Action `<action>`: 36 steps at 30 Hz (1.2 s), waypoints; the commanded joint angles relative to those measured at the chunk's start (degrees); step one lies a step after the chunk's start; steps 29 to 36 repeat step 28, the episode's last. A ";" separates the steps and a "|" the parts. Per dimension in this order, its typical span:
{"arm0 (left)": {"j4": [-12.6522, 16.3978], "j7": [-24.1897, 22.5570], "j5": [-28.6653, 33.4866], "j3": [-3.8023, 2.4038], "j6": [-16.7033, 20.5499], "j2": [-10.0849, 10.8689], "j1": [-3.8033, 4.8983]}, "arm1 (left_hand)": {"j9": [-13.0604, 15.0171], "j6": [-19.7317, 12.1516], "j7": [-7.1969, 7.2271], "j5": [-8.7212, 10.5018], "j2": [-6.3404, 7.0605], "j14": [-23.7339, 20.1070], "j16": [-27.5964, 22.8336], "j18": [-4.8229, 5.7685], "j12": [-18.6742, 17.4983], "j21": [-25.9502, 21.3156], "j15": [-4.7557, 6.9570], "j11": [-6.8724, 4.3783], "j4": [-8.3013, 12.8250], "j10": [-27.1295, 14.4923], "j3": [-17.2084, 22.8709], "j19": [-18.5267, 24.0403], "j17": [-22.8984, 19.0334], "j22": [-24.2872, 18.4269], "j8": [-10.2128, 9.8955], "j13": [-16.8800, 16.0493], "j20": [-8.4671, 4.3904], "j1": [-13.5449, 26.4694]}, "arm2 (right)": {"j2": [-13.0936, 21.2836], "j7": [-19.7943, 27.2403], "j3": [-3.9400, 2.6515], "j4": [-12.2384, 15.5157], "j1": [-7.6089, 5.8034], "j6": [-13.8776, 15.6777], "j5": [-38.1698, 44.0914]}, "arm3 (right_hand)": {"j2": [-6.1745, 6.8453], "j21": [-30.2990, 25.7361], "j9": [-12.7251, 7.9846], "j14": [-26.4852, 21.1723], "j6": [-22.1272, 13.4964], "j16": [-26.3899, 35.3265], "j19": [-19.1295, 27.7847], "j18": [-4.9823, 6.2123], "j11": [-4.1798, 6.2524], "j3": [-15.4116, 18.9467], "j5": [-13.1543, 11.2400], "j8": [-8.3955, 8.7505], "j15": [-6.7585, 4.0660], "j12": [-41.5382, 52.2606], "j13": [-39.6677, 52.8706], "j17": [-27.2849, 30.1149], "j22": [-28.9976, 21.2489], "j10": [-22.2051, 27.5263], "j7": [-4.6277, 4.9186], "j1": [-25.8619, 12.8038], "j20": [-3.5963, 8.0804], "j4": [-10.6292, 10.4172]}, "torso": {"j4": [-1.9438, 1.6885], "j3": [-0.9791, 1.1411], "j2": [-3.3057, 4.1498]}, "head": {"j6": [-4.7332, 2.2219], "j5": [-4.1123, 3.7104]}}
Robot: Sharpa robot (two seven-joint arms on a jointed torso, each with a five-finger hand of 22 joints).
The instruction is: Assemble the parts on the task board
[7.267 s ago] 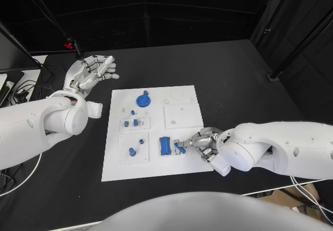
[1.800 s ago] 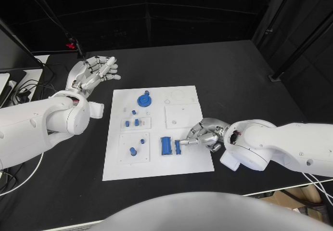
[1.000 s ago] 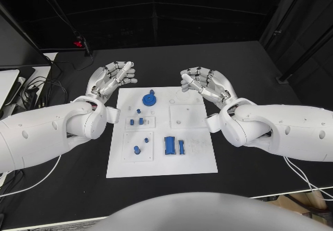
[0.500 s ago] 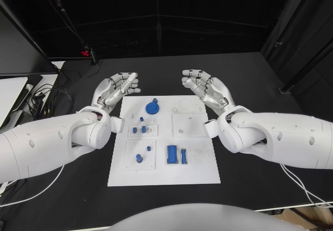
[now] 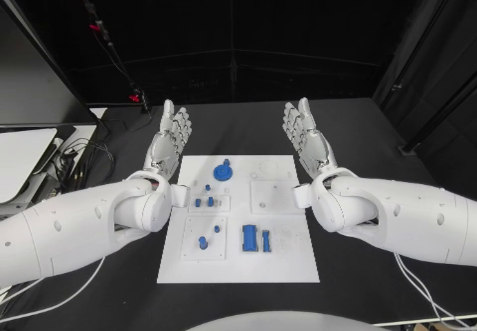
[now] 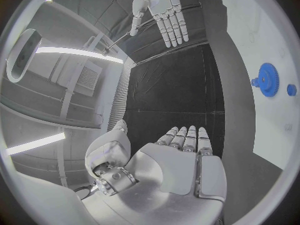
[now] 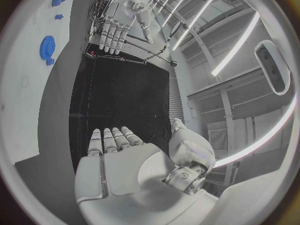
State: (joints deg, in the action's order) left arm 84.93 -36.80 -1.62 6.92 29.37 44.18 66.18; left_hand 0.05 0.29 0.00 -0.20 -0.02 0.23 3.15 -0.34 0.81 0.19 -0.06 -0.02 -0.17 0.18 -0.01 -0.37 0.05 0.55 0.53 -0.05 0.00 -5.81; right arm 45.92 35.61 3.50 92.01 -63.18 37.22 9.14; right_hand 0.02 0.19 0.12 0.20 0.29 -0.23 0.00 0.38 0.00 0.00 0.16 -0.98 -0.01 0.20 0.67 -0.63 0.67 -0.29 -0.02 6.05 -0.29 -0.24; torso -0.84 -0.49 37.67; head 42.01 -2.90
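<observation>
flanking task board [image 5: 238, 265], fingers [image 5: 171, 134] of both hands clear of parts [image 5: 249, 237].

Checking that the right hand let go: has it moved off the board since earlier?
Yes. The right hand has left the blue parts near the task board front edge and now hangs open past its far right corner.

The left hand [image 6: 181, 170] lay flat and open, its fingers [image 6: 187, 137] straight and side by side, holding nothing and stretched out over the black desk [image 6: 175, 90]. Across from it, toward twelve o'clock of it, the right hand [image 6: 159, 5] hung open as well, palm facing, fingers straight and together. At about two o'clock the white task board [image 6: 262, 50] lay on the desk, carrying a blue gear [image 6: 267, 76] with a small round blue part [image 6: 291, 89] close beside it.
</observation>
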 commanded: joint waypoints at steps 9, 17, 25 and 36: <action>4.92 6.90 1.60 -6.77 14.53 0.51 -5.88 | -0.05 -0.29 0.00 0.20 0.02 -0.23 -3.15 0.34 -0.81 -0.19 0.06 0.02 0.17 -0.18 0.01 0.37 -0.05 -0.55 -0.53 0.05 0.00 5.81 | -1.23 -5.81 -3.50 -2.06 3.02 6.90 -9.14 | -0.02 -0.19 -0.12 -0.20 -0.29 0.23 0.00 -0.38 0.00 0.00 -0.16 0.98 0.01 -0.20 -0.67 0.63 -0.67 0.29 0.02 -6.05 0.29 0.24 | 0.79 0.46 -6.09 | -7.11 2.70; 5.03 7.01 1.62 -6.92 14.75 0.52 -6.02 | -0.05 -0.29 0.00 0.20 0.02 -0.23 -3.15 0.34 -0.81 -0.19 0.06 0.02 0.17 -0.18 0.01 0.37 -0.05 -0.55 -0.53 0.05 0.00 5.81 | -1.23 -5.81 -3.50 -2.06 3.02 6.90 -9.14 | -0.02 -0.19 -0.12 -0.20 -0.29 0.23 0.00 -0.38 0.00 0.00 -0.16 0.98 0.01 -0.20 -0.67 0.63 -0.67 0.29 0.02 -6.05 0.29 0.24 | 0.84 0.49 -6.49 | -7.63 2.90; 5.03 7.01 1.62 -6.92 14.75 0.52 -6.02 | -0.05 -0.29 0.00 0.20 0.02 -0.23 -3.15 0.34 -0.81 -0.19 0.06 0.02 0.17 -0.18 0.01 0.37 -0.05 -0.55 -0.53 0.05 0.00 5.81 | -1.23 -5.81 -3.50 -2.06 3.02 6.90 -9.14 | -0.02 -0.19 -0.12 -0.20 -0.29 0.23 0.00 -0.38 0.00 0.00 -0.16 0.98 0.01 -0.20 -0.67 0.63 -0.67 0.29 0.02 -6.05 0.29 0.24 | 0.84 0.49 -6.49 | -7.63 2.90; 5.03 7.01 1.62 -6.92 14.75 0.52 -6.02 | -0.05 -0.29 0.00 0.20 0.02 -0.23 -3.15 0.34 -0.81 -0.19 0.06 0.02 0.17 -0.18 0.01 0.37 -0.05 -0.55 -0.53 0.05 0.00 5.81 | -1.23 -5.81 -3.50 -2.06 3.02 6.90 -9.14 | -0.02 -0.19 -0.12 -0.20 -0.29 0.23 0.00 -0.38 0.00 0.00 -0.16 0.98 0.01 -0.20 -0.67 0.63 -0.67 0.29 0.02 -6.05 0.29 0.24 | 0.84 0.49 -6.49 | -7.63 2.90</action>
